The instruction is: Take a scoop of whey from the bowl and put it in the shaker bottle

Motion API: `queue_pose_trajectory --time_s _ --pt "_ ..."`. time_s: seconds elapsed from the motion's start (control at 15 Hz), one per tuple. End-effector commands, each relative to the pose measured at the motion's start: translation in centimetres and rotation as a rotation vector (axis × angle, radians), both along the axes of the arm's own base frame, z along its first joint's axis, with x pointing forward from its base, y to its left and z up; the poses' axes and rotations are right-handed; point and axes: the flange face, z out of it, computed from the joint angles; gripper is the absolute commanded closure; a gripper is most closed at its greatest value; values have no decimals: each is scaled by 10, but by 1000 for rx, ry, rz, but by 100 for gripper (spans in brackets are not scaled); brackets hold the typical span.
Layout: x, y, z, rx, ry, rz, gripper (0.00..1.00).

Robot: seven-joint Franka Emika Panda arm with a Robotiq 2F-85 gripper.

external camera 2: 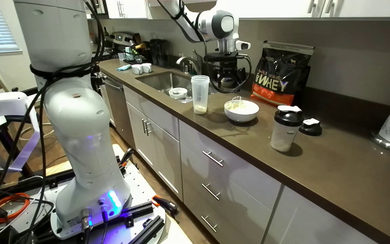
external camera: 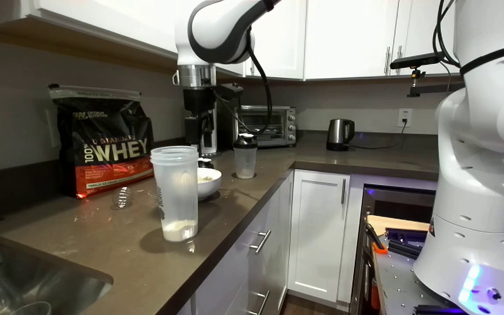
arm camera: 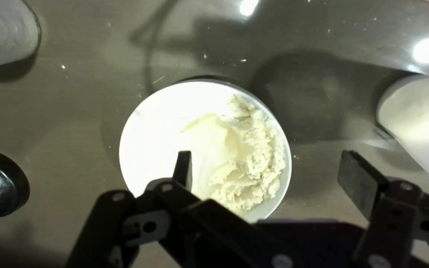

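Note:
The low white bowl (external camera: 208, 186) stands on the counter, also in an exterior view (external camera 2: 241, 113) and the wrist view (arm camera: 151, 123). Pale crumbly whey (arm camera: 259, 160) fills its right side in the wrist view. The bowl's left side is overexposed, and I cannot make out the scoop. The tall frosted shaker bottle (external camera: 175, 183) stands upright beside the bowl, mouth open, with powder (external camera: 180, 230) at its bottom. It also shows in an exterior view (external camera 2: 200, 91) and at the wrist view's right edge (arm camera: 423, 115). My gripper (arm camera: 266, 163) is open and empty above the bowl's rim, fingers apart.
A black WHEY bag (external camera: 103, 144) stands behind the bowl. A smaller cup with a black lid (external camera 2: 285, 130) and a separate black lid (external camera 2: 311, 127) are on the bowl's far side. A wire ball (external camera: 122, 198) lies near the sink (external camera: 50, 275). The counter's front edge runs close by.

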Motion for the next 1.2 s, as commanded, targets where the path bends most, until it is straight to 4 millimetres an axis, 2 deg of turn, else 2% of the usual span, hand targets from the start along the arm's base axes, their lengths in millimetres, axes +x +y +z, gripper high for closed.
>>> queue_pose_trajectory --time_s 0.0,0.33,0.6,1.13 --pt "28 -8 -5 -53 27 72 0" --pt "55 -18 -16 -108 86 173 0" --pt "70 -22 -19 -95 39 174 0" --pt "78 -29 -30 -165 -101 206 0"
